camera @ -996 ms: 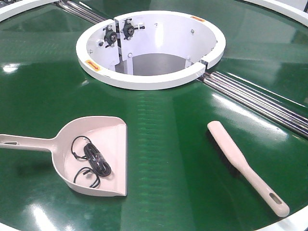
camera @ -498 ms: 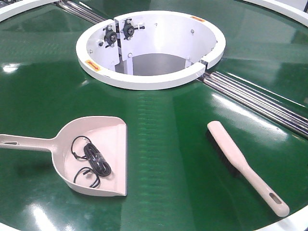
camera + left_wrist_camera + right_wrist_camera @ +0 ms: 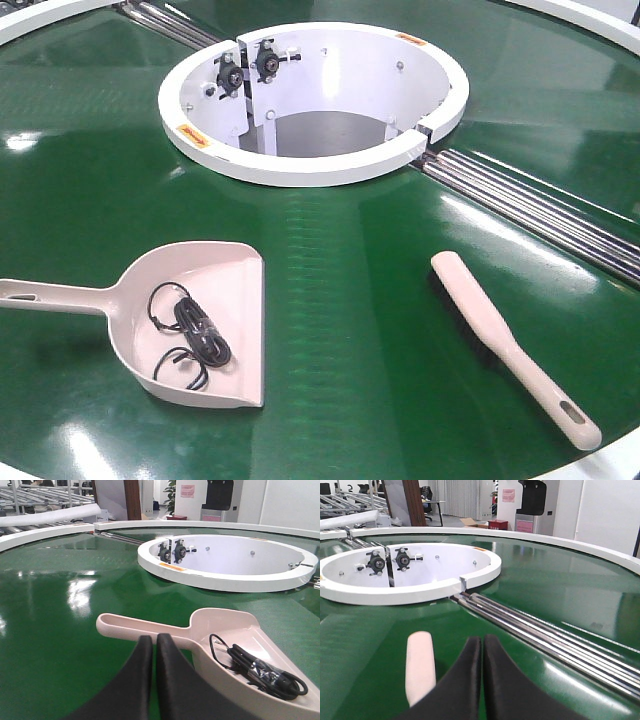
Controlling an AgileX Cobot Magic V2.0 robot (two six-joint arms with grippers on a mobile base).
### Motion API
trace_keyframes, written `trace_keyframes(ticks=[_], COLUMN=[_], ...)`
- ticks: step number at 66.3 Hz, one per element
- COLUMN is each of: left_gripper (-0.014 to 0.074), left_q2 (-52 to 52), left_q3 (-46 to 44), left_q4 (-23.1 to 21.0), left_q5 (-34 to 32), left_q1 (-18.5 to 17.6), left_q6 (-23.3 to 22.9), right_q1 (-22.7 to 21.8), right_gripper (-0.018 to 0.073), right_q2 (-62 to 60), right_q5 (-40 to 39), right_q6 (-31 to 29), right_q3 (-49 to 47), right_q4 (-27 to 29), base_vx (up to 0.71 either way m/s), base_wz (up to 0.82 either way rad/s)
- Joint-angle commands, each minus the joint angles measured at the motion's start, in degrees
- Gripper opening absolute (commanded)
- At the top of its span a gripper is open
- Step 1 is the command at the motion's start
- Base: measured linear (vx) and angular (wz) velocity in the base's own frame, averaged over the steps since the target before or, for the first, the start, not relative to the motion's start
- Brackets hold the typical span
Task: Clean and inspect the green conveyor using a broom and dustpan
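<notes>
The green conveyor (image 3: 340,300) fills the front view, with its white centre hub (image 3: 310,165) at the back. The dustpan (image 3: 225,275) lies on it at the left, its mouth to the right, and holds a coiled black cable (image 3: 192,335). The broom (image 3: 490,325) lies at the right, its handle toward the near edge. In the left wrist view my left gripper (image 3: 154,640) is shut and empty, just short of the dustpan's handle (image 3: 135,627). In the right wrist view my right gripper (image 3: 482,642) is shut and empty, to the right of the broom's head (image 3: 420,665).
Silver roller seams (image 3: 530,205) run from the hub to the right edge, and another (image 3: 170,22) runs to the back left. The white outer rim (image 3: 560,542) curves round the belt. Racks and room fittings stand beyond the rim in the wrist views.
</notes>
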Motion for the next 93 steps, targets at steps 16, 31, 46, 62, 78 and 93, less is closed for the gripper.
trace_keyframes(ticks=[16,31,46,62,78,93], left_gripper=[-0.0006,-0.0006,-0.0006,-0.0006,-0.0006,-0.0006], left_q2=[-0.73,-0.73,-0.73,-0.73,-0.73,-0.73], left_q3=[0.54,0.54,0.54,0.54,0.54,0.54], left_q4=[-0.39,-0.39,-0.39,-0.39,-0.39,-0.39], left_q5=[-3.93,-3.93,-3.93,-3.93,-3.93,-3.93], left_q1=[0.22,0.22,0.22,0.22,0.22,0.22], left_q6=[0.00,0.00,0.00,0.00,0.00,0.00], right_q1=[-0.31,-0.31,-0.31,-0.31,-0.31,-0.31], right_gripper=[-0.0009,-0.0009,-0.0009,-0.0009,-0.0009,-0.0009], right_q2=[-6.98,-6.98,-6.98,-6.98,-6.98,-6.98], right_q5=[-2.63,-2.56,-2.56,-2.56,-2.56,-2.56], right_q6=[1.65,1.60,1.60,1.60,1.60,1.60], right_q3=[5.18,5.18,5.18,5.18,5.18,5.18], right_q4=[-0.95,-0.95,-0.95,-0.95,-0.95,-0.95], base_vx=[0.00,0.00,0.00,0.00,0.00,0.00], base_wz=[0.00,0.00,0.00,0.00,0.00,0.00])
